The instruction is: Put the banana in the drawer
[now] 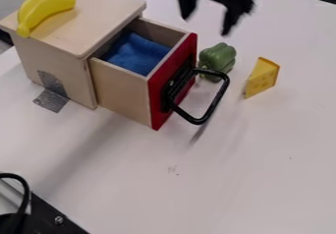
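On top of the wooden box point(98, 11) lies the banana point(44, 8), so the placing itself is all left to do. I have the drawer point(123, 91) open already, a blue cloth point(136, 53) inside, while my gripper point(207, 24) hangs empty beyond it, fingers point(232, 19) spread; the grasp, carry and release remain.

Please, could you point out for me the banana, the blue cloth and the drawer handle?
banana point(45, 9): camera view, middle of its body
blue cloth point(137, 54): camera view, its top
drawer handle point(215, 102): camera view, its outer bar
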You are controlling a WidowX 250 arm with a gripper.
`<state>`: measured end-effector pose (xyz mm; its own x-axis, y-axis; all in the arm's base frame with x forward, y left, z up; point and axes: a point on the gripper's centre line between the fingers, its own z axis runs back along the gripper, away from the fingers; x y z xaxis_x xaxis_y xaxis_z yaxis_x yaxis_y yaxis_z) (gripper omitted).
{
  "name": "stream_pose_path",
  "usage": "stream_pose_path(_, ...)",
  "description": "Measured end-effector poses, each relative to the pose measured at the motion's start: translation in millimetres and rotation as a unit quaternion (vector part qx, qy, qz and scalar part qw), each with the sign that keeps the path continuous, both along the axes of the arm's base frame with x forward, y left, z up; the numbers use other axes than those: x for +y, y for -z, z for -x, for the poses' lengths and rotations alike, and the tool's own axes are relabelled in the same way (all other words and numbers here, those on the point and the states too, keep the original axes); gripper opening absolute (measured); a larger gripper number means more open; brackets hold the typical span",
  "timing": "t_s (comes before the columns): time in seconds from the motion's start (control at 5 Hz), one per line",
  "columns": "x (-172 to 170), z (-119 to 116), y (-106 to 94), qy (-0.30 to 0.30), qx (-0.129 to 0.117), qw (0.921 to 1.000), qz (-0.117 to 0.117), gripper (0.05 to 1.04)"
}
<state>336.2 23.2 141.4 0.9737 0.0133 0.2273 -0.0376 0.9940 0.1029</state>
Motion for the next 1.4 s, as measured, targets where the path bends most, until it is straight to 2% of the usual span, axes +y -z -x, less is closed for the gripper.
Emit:
stream_pose_path(0.4,74.4,28.2,-43.6,-0.041,-0.005,0.9992,0.004,1.001)
stream_pose_path(0.6,108.4,45.3,-54.2,-0.076,-0.001,0.9971,0.009,1.001)
stream_pose_path(0.8,144.6,55.1,-55.8,-0.122,0.0,0.9926,-0.001,1.001)
stream_pose_path(1.2,189.6,67.7,-22.1,-0.188,0.03,0.9816,0.019,1.001)
stream_pose_path(1.4,201.4,70.1,-1.9,-0.203,0.041,0.9775,0.04,1.001)
